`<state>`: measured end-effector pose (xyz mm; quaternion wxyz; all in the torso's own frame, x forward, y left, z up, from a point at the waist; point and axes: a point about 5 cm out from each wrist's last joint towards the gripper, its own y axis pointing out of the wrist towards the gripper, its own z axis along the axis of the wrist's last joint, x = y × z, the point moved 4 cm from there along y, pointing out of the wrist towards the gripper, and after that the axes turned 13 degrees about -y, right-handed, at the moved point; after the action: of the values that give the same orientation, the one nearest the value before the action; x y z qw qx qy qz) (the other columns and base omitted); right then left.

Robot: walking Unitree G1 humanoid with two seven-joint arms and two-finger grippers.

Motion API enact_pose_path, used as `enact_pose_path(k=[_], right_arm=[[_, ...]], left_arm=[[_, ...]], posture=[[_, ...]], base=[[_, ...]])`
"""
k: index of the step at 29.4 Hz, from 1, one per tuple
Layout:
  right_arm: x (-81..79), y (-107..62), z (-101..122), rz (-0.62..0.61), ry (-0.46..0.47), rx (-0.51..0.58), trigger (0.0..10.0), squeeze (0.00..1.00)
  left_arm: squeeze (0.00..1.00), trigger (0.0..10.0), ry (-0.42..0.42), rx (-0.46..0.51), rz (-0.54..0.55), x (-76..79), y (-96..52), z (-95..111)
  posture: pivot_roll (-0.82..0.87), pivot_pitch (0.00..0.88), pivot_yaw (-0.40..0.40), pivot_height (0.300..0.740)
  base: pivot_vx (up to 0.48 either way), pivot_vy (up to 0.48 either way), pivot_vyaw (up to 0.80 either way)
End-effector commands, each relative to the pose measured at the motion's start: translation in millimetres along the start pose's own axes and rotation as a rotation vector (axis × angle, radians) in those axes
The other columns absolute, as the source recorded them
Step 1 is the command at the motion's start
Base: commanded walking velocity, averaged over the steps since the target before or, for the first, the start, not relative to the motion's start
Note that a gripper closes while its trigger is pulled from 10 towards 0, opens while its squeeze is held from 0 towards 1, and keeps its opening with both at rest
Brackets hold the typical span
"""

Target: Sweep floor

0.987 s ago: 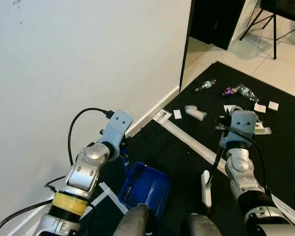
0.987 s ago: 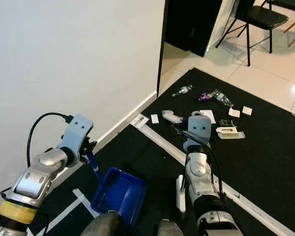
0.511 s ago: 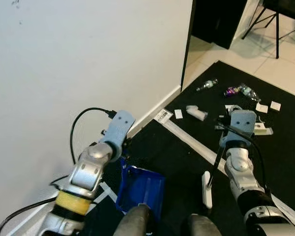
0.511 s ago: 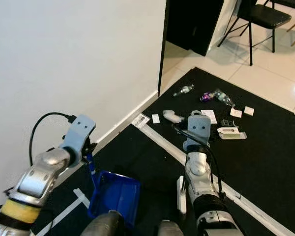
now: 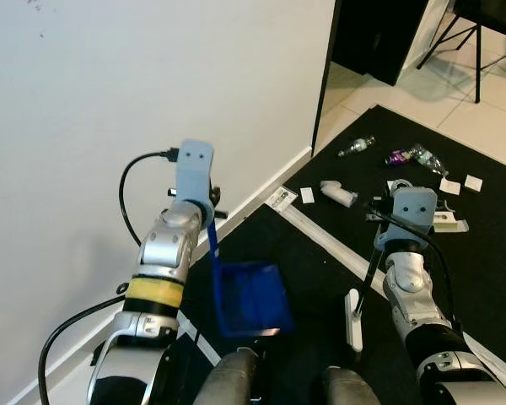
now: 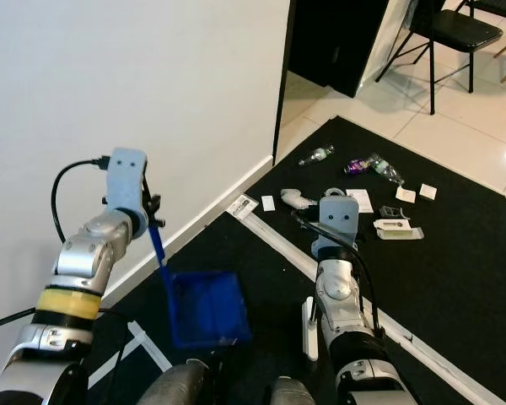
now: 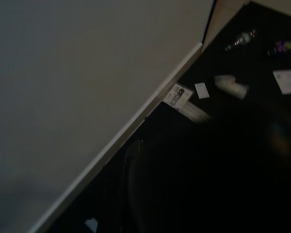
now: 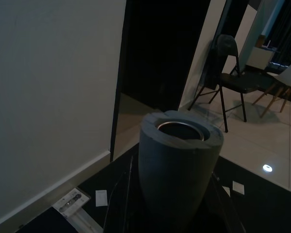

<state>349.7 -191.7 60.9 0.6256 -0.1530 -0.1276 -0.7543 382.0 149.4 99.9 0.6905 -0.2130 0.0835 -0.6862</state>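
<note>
A blue dustpan (image 5: 251,297) hangs by its long blue handle (image 5: 212,253) from my left gripper (image 5: 207,221), which is shut on the handle's top, close to the white wall. My right gripper (image 5: 381,245) is shut on a thin black broom stick (image 5: 368,283). The stick's white brush head (image 5: 352,321) rests on the black mat. In the right wrist view the broom's grey handle end (image 8: 179,160) stands up close. Litter lies farther ahead on the mat: a clear bottle (image 5: 354,146), a purple wrapper (image 5: 396,156), a white plastic piece (image 5: 336,193) and several paper scraps (image 5: 445,184).
The white wall (image 5: 110,84) and its baseboard (image 5: 270,187) run along my left. A strip of white tape (image 5: 320,240) crosses the black mat (image 5: 481,253). A dark doorway (image 5: 379,34) and a black folding chair (image 5: 481,34) stand beyond on the tiled floor.
My left arm has risen and turned, lifting the dustpan off the mat and swinging it to hang by its handle further ahead. My right arm and the broom have hardly moved.
</note>
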Motion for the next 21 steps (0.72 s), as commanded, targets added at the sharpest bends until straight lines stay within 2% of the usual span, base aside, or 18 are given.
enact_pose_path(k=[1,2,3,4,5,10,11,16,21], right_arm=[[-0.3,0.2,1,-0.002,-0.009,0.000,10.0,0.00],[-0.2,0.2,1,-0.003,-0.008,0.001,10.0,0.00],[-0.1,0.2,1,-0.003,-0.008,0.001,10.0,0.00],[0.0,0.2,1,-0.003,-0.008,0.000,10.0,0.00],[0.1,0.2,0,-0.003,-0.009,0.000,10.0,0.00],[-0.4,0.8,1,0.001,-0.011,0.000,10.0,0.00],[-1.2,1.1,1,0.003,-0.011,0.001,10.0,0.00],[-0.5,1.4,3,0.001,-0.011,0.006,10.0,0.00],[2.8,-0.7,-1,-0.004,-0.017,-0.001,10.0,0.00]], left_arm=[[0.00,10.0,-0.021,-0.002,0.007,-0.9,3.1,-6],[0.00,10.0,-0.025,0.002,0.007,-1.2,3.6,-9],[0.00,5.4,-0.038,0.004,0.000,-1.1,3.9,-12],[0.00,2.4,-0.052,0.005,-0.004,-1.2,4.0,-16],[0.00,0.0,-0.053,0.006,-0.003,-0.9,4.8,-19],[0.00,0.0,-0.053,0.001,-0.004,0.0,9.8,-37],[0.00,10.0,-0.057,-0.015,0.010,-3.2,11.6,-46],[0.00,10.0,-0.034,-0.065,0.025,-8.1,9.3,-74],[0.00,10.0,-0.012,-0.078,0.031,-13.9,5.3,-84]], posture=[[-0.03,0.074,0.046,0.740],[-0.03,0.074,0.045,0.740],[-0.03,0.075,0.044,0.740],[-0.03,0.075,0.044,0.740],[-0.03,0.075,0.041,0.740],[-0.03,0.075,0.036,0.740],[-0.04,0.076,0.037,0.740],[-0.05,0.081,0.040,0.740],[-0.04,0.083,0.037,0.740]], base=[[0.000,0.000,0.00],[0.000,0.000,0.00],[0.000,0.000,0.00],[0.000,0.000,0.00],[0.000,0.000,0.00],[0.000,0.000,0.00],[0.000,0.000,0.00],[0.000,0.000,0.00],[0.000,0.000,0.00]])
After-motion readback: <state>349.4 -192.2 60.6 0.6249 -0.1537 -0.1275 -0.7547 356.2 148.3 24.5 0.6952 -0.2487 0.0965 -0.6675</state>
